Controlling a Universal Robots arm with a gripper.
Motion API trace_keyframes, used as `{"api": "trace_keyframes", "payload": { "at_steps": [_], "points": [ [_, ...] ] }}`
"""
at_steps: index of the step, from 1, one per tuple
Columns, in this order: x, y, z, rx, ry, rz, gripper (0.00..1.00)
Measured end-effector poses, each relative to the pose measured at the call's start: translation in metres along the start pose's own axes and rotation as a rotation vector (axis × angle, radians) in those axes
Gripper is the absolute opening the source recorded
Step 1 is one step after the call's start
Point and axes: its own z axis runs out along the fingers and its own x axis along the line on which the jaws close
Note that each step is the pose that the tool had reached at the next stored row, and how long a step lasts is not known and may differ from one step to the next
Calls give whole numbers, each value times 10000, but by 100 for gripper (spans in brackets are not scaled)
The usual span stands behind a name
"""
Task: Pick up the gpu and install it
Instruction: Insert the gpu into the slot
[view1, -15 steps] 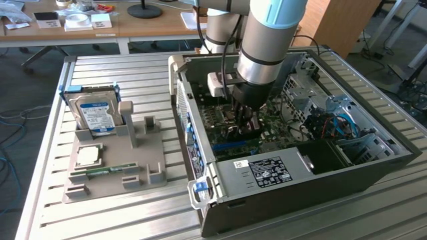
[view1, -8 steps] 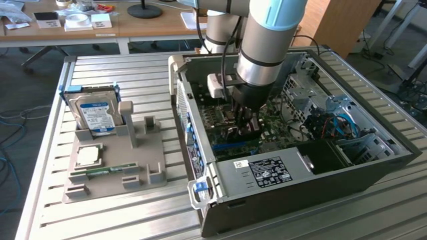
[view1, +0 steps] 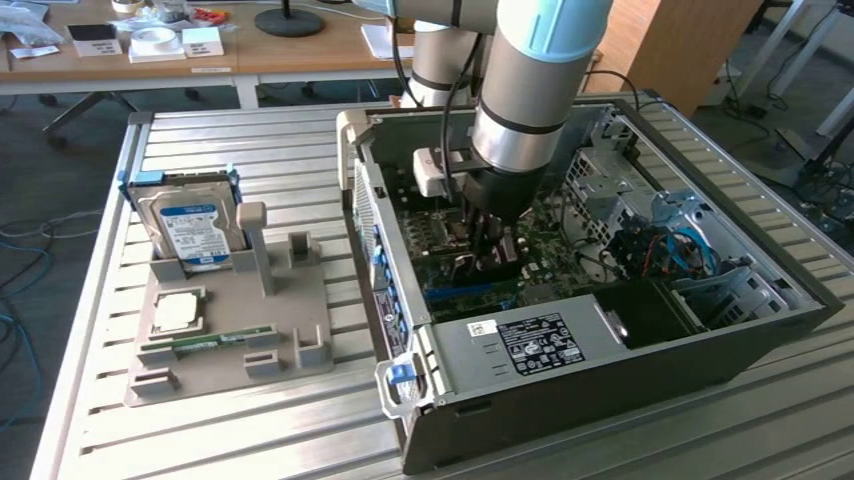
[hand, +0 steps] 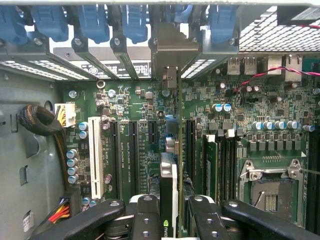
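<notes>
The open computer case (view1: 601, 350) holds the motherboard (hand: 125, 107). At its nine o'clock in the exterior view, a grey holder (view1: 227, 372) carries a hard drive (view1: 194, 230), CPU (view1: 178, 310) and memory stick (view1: 214, 343). Inside the case, the gripper (hand: 169, 220), mostly closed, clamps the gpu (hand: 168, 172) edge-on over the motherboard.

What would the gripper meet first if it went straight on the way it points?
The motherboard: the gpu in the gripper would likely touch it first, though depth is unclear.
</notes>
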Motion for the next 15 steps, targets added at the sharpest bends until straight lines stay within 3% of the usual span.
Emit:
{"api": "trace_keyframes", "payload": {
  "at_steps": [15],
  "points": [
    [3,1,55,-3,4,-3,27]
  ]
}}
